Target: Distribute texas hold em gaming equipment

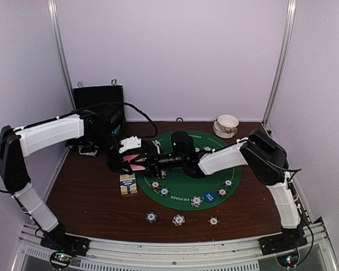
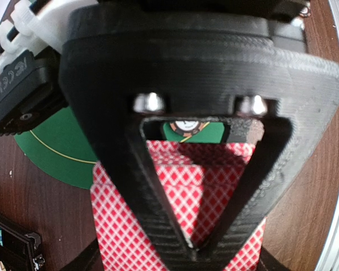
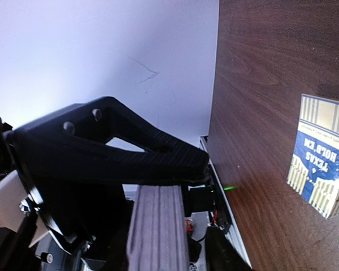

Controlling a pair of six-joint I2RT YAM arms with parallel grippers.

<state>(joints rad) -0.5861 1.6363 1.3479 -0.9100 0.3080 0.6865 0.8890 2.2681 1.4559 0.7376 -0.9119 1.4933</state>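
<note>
Pink diamond-backed playing cards hang above the table's centre-left, between the two grippers. My left gripper is holding the whole deck between its parted fingers. In the right wrist view the deck's grey edge lies against the upper finger of my right gripper, and a gap shows on the deck's other side. Stripe-edged poker chips lie on the table and on the green mat, along with a blue disc.
A blue-and-cream Texas Hold'em card box sits just left of the mat. Stacked white bowls stand at the back right, and a black case at the back left. Three chips line the near table edge.
</note>
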